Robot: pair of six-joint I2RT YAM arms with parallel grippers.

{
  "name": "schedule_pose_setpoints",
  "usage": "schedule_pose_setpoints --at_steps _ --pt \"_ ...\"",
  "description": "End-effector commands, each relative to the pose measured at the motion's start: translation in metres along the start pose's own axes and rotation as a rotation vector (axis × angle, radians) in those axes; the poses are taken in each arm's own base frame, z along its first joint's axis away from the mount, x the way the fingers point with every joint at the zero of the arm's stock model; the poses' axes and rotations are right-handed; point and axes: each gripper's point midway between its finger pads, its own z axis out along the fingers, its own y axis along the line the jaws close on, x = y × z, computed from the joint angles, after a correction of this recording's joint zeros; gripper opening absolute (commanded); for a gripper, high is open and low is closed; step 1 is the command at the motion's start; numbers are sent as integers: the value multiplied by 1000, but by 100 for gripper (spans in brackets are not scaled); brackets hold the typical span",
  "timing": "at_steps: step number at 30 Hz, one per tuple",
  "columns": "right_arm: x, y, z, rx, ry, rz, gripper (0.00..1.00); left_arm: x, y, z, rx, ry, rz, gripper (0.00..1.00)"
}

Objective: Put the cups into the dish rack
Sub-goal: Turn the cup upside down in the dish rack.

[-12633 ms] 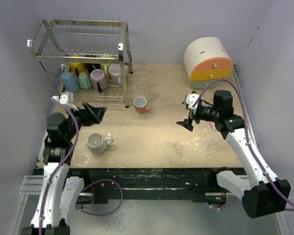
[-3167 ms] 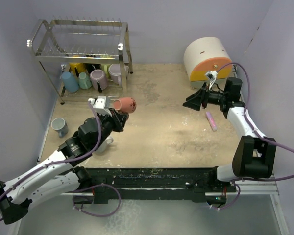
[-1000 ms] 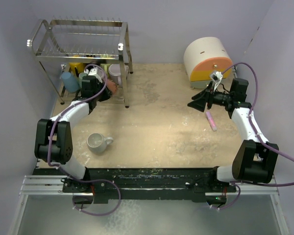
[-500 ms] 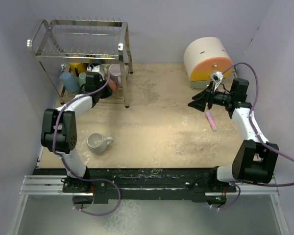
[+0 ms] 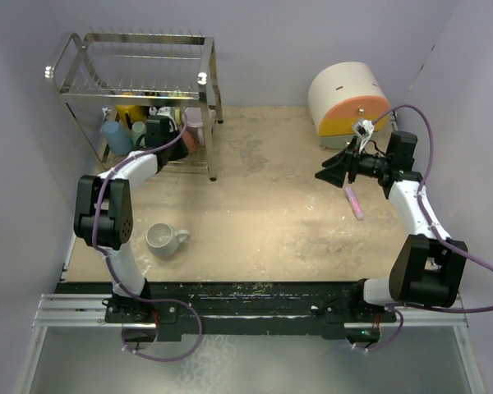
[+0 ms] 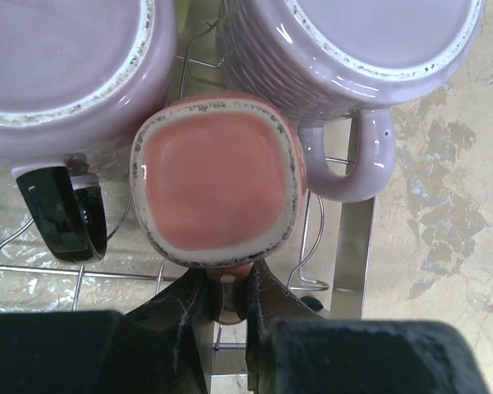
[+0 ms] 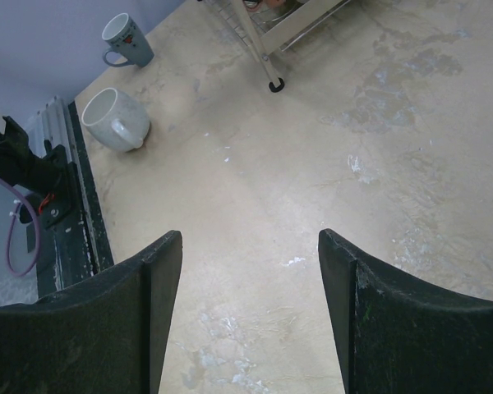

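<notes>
- Grip: my left claw (image 6: 228,289) is nearly closed, pinching the salmon mug (image 6: 218,176) by its handle (image 6: 228,272).
- That mug's base faces my wrist camera, as its neighbours' bases do. It sits between a purple mug (image 6: 66,66) with a black handle on one side and a lavender mug (image 6: 370,49) on the other, close to both.
- Under it run the wires of the dish rack (image 6: 351,246), lower tier. I cannot tell whether the mug already rests on them.
- A few seconds ago I carried this mug over the open counter (image 5: 271,213) in front of the rack. Now it is inside the tier and my grip has not widened, so I judge it placed but not yet let go.
- Well apart on the counter, a white mug (image 5: 163,239) lies waiting, and a blue-grey mug (image 7: 127,39) stands near the wall, so the loading is not finished.
- Farthest off, my right claw (image 7: 248,246) hangs wide open over bare counter, holding nothing.
</notes>
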Motion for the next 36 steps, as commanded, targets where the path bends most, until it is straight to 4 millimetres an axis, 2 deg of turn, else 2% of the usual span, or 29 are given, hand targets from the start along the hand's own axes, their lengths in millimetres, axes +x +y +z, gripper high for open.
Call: schedule_pose_setpoints --at_steps 1,8,12,17,27,30,36 --pt "-20 7 -4 -8 -23 -77 69 -43 -7 0 11 -113 36 5" --pt "-20 6 -4 -7 -22 -74 69 -43 -11 4 31 -102 38 16" --pt "-20 6 -4 -7 -22 -76 69 -43 -14 4 41 -97 40 29" --pt "-20 6 -4 -9 -22 -74 69 -44 -16 -1 51 -98 37 37" --pt "-21 7 -5 -10 -23 -78 69 -47 -27 -24 103 -120 30 51" --pt "-21 7 -5 -10 -23 -80 69 -44 -29 -34 123 -135 21 56" --pt "-21 8 -5 -13 -24 -80 69 -28 -25 -49 134 -132 19 59"
